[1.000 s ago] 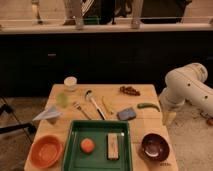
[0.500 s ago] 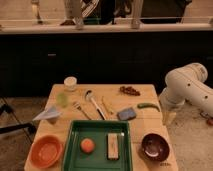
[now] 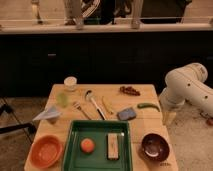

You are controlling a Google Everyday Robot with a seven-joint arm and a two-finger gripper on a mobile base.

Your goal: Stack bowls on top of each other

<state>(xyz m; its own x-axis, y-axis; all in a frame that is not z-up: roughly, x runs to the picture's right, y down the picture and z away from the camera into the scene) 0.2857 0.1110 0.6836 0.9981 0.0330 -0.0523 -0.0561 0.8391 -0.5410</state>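
The orange bowl (image 3: 46,150) sits at the table's front left corner. The dark maroon bowl (image 3: 155,147) sits at the front right corner. The green tray (image 3: 98,128) lies between them, so the two bowls are far apart. My gripper (image 3: 169,119) hangs at the end of the white arm (image 3: 187,87), just off the table's right edge and a little behind the maroon bowl. It holds nothing that I can see.
The tray holds an orange fruit (image 3: 87,145) and a pale bar (image 3: 114,145). Behind it lie a fork (image 3: 80,109), a spoon (image 3: 93,102), a banana (image 3: 107,104), a grey sponge (image 3: 127,113), a green pepper (image 3: 148,106), a white cup (image 3: 70,82) and folded paper (image 3: 47,114).
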